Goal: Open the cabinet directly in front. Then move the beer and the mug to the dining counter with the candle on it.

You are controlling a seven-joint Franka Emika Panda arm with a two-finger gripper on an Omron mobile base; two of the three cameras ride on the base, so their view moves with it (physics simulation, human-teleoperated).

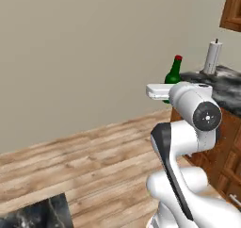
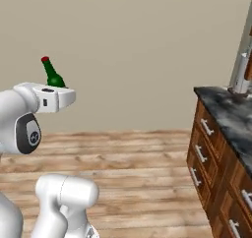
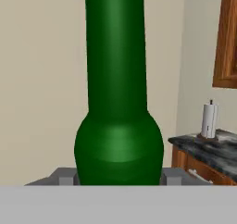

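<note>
at nine o'clock low in my left base view, a corner of the dining counter (image 1: 42, 215) pokes in, dark marble with white veins; no candle visible on that bit. moving right across bare wood floor, the beer (image 1: 173, 74) rides upright above the arm's hand, red cap at twelve o'clock. in the hand view the gripper (image 3: 119, 177) has its fingers pressed against both sides of the bottle's base, so i judge it is clamped on the bottle. further right, at three o'clock, a kitchen counter (image 1: 226, 88) carries a paper towel roll (image 1: 212, 57), and a corner of the cabinet (image 1: 232, 10) hangs above. i judge the beer is mid-carry, not yet set down; the mug's trip is left.
</note>
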